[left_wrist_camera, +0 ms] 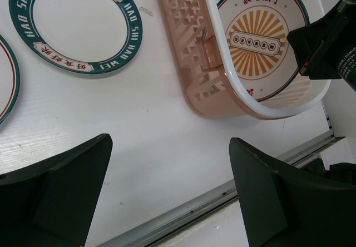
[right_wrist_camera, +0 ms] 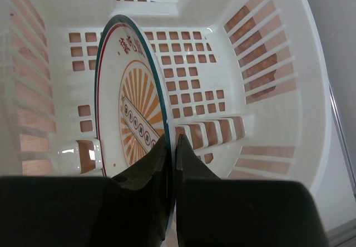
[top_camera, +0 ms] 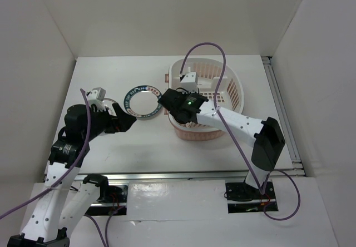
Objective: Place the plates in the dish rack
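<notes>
Left end effector released, jaws wide, hovering over bare desk. Plate with a red inner line lies flat, left of the jaws and mostly cut off at the frame edge. Blue-green banded plate lies flat on the desk ahead of the jaws, apart from them and near the dish rack, not touching its left wall. Open desk between them. Sunburst plate is inside the rack, on edge, its rim pinched by the right end effector, which is clenched on it. Rack walls stand clear around the plate. Cannot tell whether it touches the slotted base. Desk's right edge is near the rack.
</notes>
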Controlling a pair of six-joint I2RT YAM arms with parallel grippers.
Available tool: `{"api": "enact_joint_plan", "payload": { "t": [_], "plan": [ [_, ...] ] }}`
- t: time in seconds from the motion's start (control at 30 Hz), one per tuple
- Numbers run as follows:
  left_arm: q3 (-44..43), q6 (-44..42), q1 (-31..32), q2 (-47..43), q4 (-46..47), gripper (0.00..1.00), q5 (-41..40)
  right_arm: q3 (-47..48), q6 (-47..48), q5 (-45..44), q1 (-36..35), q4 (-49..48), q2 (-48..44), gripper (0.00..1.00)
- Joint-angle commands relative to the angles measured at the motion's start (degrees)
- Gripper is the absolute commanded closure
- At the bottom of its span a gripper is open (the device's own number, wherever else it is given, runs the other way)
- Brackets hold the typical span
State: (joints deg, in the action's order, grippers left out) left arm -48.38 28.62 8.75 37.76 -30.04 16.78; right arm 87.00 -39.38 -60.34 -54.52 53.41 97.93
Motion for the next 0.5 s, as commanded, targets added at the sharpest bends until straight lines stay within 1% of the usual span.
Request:
{"api": "enact_joint_plan", "payload": {
  "t": [0.0, 0.2, 0.23, 0.37, 0.47],
  "plan": [
    [0.04, -0.85, 0.12, -0.67, 1.04, 0.0, 0.45, 1.59, -2.46, 0.75, -1.2, 2.84, 1.91, 1.0],
    [0.04, -0.85, 0.12, -0.67, 1.04, 0.0, 0.45, 3.61, -5.36, 0.22, -2.34, 7.41, 4.98, 1.0],
    [0.04, -0.85, 0.12, -0.67, 1.04, 0.0, 0.45, 4.22, -7.1, -0.3, -2.34, 8.89, 5.51, 1.0],
    [0.04, -0.85, 0.12, -1.2, 1.04, 0.0, 0.45, 4.84, -7.65, -0.31, -2.87, 9.61, 6.84, 1.0],
    [0.04, -0.85, 0.12, -1.2, 1.04, 0.0, 0.45, 4.84, -7.65, -0.31, -2.87, 8.99, 6.84, 0.98]
  ]
}}
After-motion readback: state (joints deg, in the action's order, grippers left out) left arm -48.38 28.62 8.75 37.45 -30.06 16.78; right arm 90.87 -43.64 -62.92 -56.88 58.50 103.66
